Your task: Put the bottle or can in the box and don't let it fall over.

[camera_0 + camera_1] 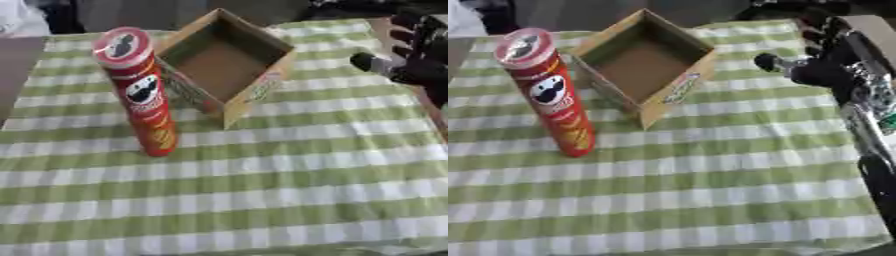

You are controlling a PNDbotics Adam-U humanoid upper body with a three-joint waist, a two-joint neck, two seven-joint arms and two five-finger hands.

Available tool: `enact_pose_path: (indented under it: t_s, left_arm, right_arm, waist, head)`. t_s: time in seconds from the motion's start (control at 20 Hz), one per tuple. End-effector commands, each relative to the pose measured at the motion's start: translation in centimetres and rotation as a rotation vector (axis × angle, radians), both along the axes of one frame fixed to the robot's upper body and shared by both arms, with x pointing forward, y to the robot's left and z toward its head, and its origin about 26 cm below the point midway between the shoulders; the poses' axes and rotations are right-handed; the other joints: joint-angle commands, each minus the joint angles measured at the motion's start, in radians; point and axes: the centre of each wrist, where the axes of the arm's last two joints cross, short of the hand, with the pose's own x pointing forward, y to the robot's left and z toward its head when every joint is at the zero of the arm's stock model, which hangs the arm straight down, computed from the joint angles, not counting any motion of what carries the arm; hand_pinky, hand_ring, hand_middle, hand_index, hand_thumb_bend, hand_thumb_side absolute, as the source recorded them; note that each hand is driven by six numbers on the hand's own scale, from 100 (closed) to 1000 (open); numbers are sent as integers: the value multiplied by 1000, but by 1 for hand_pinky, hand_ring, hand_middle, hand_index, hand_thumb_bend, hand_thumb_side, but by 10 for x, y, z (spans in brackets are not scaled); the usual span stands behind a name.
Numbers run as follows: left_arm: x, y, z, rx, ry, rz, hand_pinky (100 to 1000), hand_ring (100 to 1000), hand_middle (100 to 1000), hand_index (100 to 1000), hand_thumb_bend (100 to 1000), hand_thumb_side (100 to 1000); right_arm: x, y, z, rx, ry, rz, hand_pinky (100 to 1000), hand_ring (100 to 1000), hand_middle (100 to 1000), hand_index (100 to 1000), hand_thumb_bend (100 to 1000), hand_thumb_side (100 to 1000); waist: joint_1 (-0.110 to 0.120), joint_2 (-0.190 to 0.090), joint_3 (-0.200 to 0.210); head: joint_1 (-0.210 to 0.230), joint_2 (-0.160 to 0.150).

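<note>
Black right robot hand (824, 70) hangs at the right edge, level with the box, arm running down the right side of the right eye view; its fingers look open and stretched out and it holds nothing, and no left robot hand shows. Cardboard box (229, 62) sits open-topped between it and the red can (138, 90), which stands upright on the green-checked surface (289, 190) just beside the box's left wall. Next step, I'd judge: reach across past the box, wrap the can mid-body, lift straight up, lower it vertically inside.
</note>
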Motion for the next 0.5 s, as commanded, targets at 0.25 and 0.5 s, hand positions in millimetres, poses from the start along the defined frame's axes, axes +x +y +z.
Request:
enact_pose_path:
  t_s: [0.25,0.5]
  left_arm:
    - [-5,4,10,39,-24,-7,987,739,813,819,641,100]
    - [-12,1,4,59,-6,-47,990,742,818,826,649,100]
  right_arm:
    - [-2,-1,9,-11,-23,-2,1000,1000,955,962,736,144]
    - [-4,-3,10,-19,-25,-12,1000,1000,955,961,739,147]
  waist:
    - [-3,-19,3]
    - [-5,-16,3]
  head:
    - [-4,14]
    - [-2,23]
